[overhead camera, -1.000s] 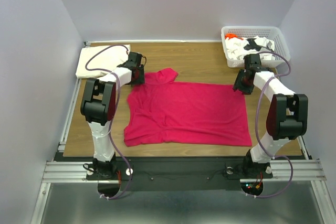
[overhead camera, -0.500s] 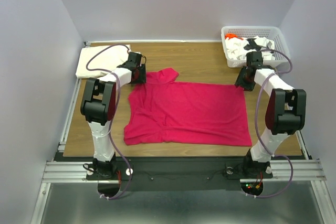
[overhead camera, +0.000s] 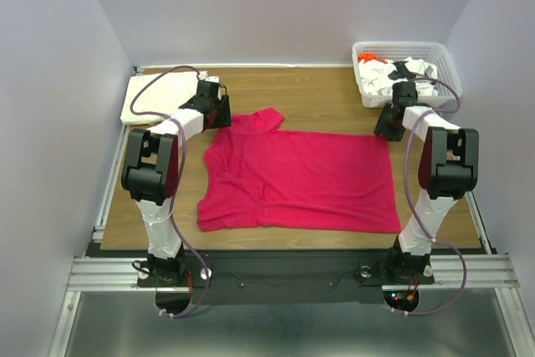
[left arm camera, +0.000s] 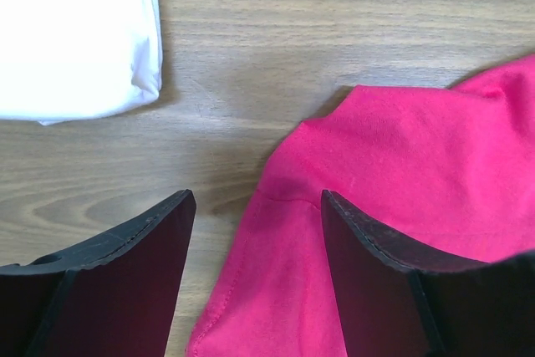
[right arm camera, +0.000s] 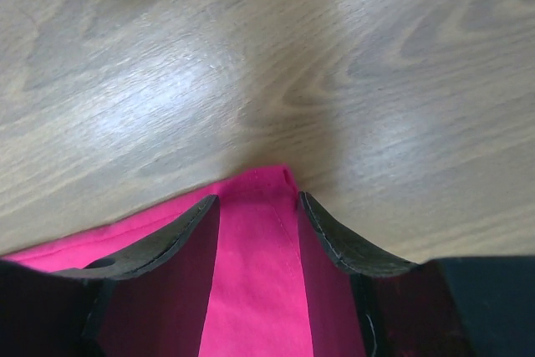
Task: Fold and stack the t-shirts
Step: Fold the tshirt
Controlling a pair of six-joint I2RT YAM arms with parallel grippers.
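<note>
1. Spread flat across the middle of the wood-grain bench (overhead camera: 318,94): a magenta-red t-shirt (overhead camera: 297,181). Soft matte knit, roughly rectangular. Hem toward the right arm, one short sleeve turned up at the far left, a few shallow wrinkles near the near left edge.
2. At the far left corner of the bench: a cream-white t-shirt (overhead camera: 163,96), folded into a smooth pad with rounded edges. Near the magenta cloth but apart from it.
3. At the far right corner: a white plastic lattice basket (overhead camera: 399,44). Heaped inside, crumpled t-shirts (overhead camera: 386,78) in white, black print and orange.
4. Left gripper (left arm camera: 256,198): broad black wedge-shaped fingers (left arm camera: 134,273) spread wide and released. Low over the shirt's far left shoulder edge, with a stitched seam running between them and bare wood under the left one. Nothing pinched.
5. Right gripper (right arm camera: 259,198): curved black fingers (right arm camera: 343,244) parted, astride the shirt's far right hem corner. Cloth flat between them with its stitch line showing, not clenched.
6. Against a second ago: right arm stretched farther over the bench, elbow drawn away from the near edge, gripper now at the very corner of the hem. Left elbow swung a little outward to the left, wrist slightly farther from the base. Shirt outline, folded shirt and basket as before.
</note>
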